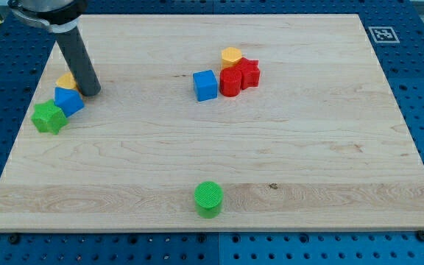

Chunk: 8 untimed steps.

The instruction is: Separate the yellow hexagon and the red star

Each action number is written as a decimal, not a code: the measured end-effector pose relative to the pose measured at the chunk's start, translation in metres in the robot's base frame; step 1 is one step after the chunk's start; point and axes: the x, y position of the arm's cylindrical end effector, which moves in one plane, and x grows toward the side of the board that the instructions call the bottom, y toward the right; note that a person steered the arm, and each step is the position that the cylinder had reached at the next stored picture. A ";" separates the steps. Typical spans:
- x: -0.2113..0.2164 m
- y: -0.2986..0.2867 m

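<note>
Eight blocks on the wooden board (pixel 285 169), rod standing over the far-left group.

Counting: two yellow, two blue, two red, two green. Taking the blue cube (pixel 205 85) as the mark, the red cylinder (pixel 230 82) sits just to its right, the red star (pixel 249 73) touches that cylinder's right side, and a yellow block (pixel 231 54) rests against both reds from above; its shape I cannot tell. The green cylinder (pixel 209 199) lies well below the cube. Far to the cube's left: the second yellow block (pixel 66 79), a blue block (pixel 69 100), a green star (pixel 48 117). My tip (pixel 90 92), a bare rod holding nothing, touches that left yellow block's right side.
</note>
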 end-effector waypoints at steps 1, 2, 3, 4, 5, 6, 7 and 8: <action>-0.026 0.029; -0.013 0.062; 0.029 0.091; 0.044 0.132; 0.044 0.186; 0.044 0.216; 0.042 0.247; 0.028 0.297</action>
